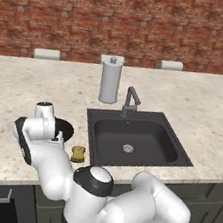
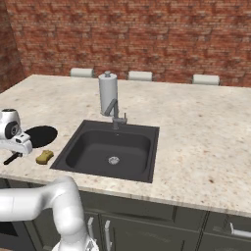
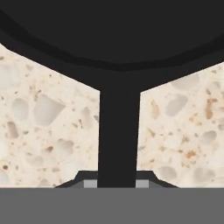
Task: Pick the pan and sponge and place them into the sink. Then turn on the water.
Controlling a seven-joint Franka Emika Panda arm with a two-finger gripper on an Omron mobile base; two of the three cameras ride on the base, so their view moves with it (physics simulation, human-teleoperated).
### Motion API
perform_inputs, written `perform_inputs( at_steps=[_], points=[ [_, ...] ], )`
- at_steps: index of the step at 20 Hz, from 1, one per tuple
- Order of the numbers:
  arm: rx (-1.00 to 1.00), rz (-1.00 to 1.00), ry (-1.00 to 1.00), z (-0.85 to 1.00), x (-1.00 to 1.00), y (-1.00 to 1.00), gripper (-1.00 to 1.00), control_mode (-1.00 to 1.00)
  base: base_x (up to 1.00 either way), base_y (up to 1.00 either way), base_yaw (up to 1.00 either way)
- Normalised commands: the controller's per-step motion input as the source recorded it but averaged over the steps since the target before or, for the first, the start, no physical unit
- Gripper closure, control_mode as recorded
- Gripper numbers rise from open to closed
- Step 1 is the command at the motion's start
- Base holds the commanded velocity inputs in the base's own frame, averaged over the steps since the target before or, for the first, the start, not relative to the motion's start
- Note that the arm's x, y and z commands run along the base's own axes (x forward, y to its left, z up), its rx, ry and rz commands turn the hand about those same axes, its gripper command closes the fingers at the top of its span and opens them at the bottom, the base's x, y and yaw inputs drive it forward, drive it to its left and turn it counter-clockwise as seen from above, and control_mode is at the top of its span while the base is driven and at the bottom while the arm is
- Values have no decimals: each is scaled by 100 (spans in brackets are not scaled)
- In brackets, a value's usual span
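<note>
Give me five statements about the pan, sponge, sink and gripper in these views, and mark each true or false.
1. The pan lies on the counter left of the sink. True.
2. The sponge is inside the sink. False: it lies on the counter between pan and basin.
3. The gripper has its fingertips on either side of the pan's handle. True, in the hand view.
4. Water runs from the faucet. False: no stream is visible and the basin holds just its drain.
5. The paper-towel holder lies tipped over. False: it stands upright behind the sink.
</note>
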Motion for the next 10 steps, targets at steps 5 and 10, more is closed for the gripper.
perform_inputs(
  at_steps=[5, 10],
  points=[
    [0, -6, -11, 83, -36, -4, 100, -100, 0, 0, 0],
    [-3, 0, -8, 97, -55, -7, 100, -100, 0, 0, 0]
  ],
)
